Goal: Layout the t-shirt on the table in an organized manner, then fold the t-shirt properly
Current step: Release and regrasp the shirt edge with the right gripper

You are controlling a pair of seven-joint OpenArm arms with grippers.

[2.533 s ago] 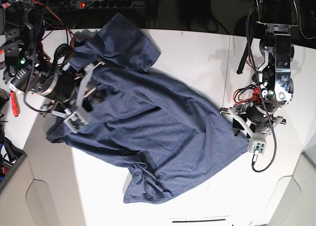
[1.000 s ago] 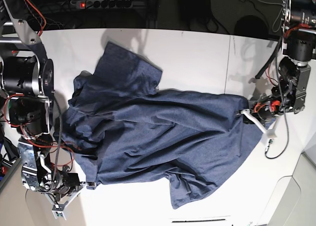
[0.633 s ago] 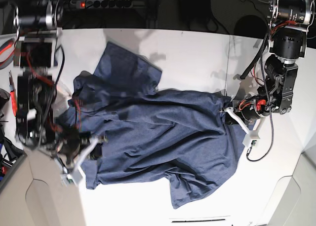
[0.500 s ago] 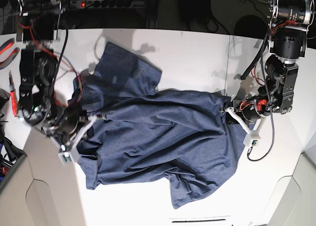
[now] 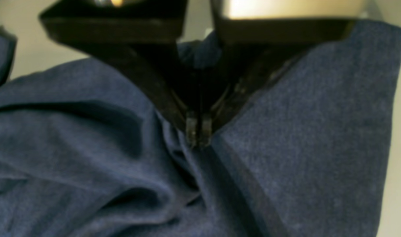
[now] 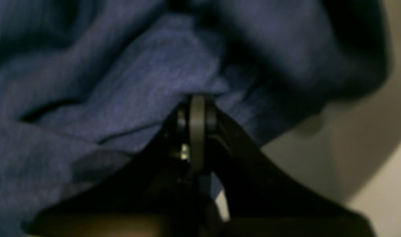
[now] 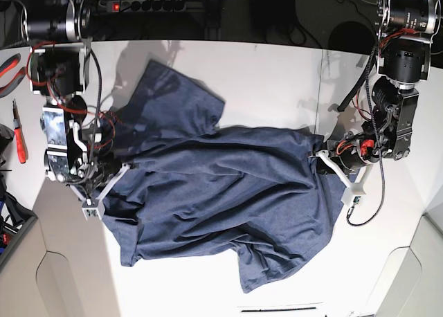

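The dark heathered navy-blue cotton t-shirt (image 7: 221, 192) lies rumpled on the matte white table (image 7: 277, 75), stretched between both grippers. The left gripper (image 5: 198, 131) and right gripper (image 6: 197, 108) each pinch an edge, fingers clamped on fabric, apparently to spread it flat.

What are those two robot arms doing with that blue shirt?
They are trying to spread the t-shirt out flat on the table so it can be folded. The left gripper is shut on the cloth at one side, and the right gripper is shut on the cloth at the other side, so the shirt hangs stretched between them. It is not neat yet: the shirt is wrinkled and bunched, with one part flopped toward the back of the table.
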